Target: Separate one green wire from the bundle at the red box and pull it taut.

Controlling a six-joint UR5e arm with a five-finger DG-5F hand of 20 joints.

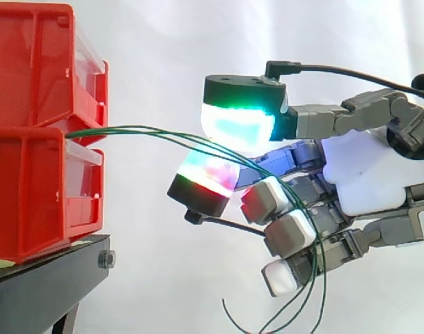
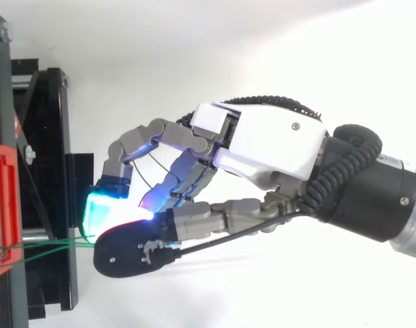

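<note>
Thin green wires point(image 1: 114, 129) ran from stacked red plastic bins point(image 1: 37, 139); we saw the robot's hand point(image 1: 368, 174) pinching them between its glowing fingertip pads point(image 1: 236, 125).

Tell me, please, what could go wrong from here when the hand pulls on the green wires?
1. More than one of the thin green wires seems to run between the pinching fingers of the hand, so a pull may take several wires, not one.
2. The loose wire ends hang down among the lower fingers and could snag there.
3. The wires come out of the stacked red plastic bins; a hard pull might shift the bins.
</note>
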